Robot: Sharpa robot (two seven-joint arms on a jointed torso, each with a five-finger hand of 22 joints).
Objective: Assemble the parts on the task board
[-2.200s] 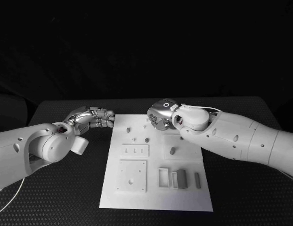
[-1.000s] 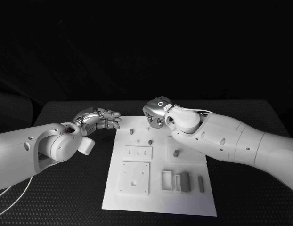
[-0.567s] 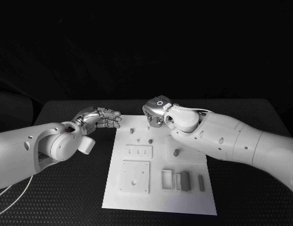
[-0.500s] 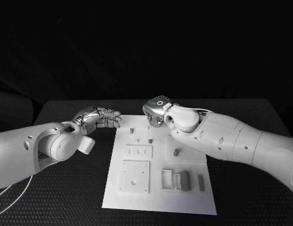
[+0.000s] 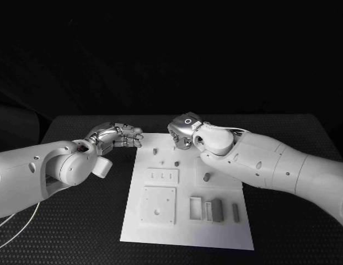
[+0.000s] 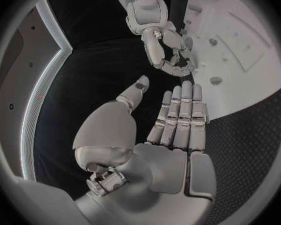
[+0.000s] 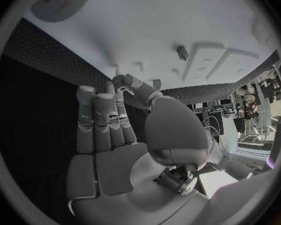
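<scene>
Task board (image 5: 219,232) with grey parts (image 5: 214,210); left hand empty, right hand holding a small gear

White task board (image 5: 189,221), parts (image 5: 214,210) aboard

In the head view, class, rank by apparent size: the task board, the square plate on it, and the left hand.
1. task board
2. square plate
3. left hand, close to the plate in apparent size, so unsure.

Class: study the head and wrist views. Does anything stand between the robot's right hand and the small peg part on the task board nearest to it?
Nothing visible does. The right hand is down at the far end of the task board, holding a small gear. The peg stands beyond its fingertips with only bare board between them.
</scene>
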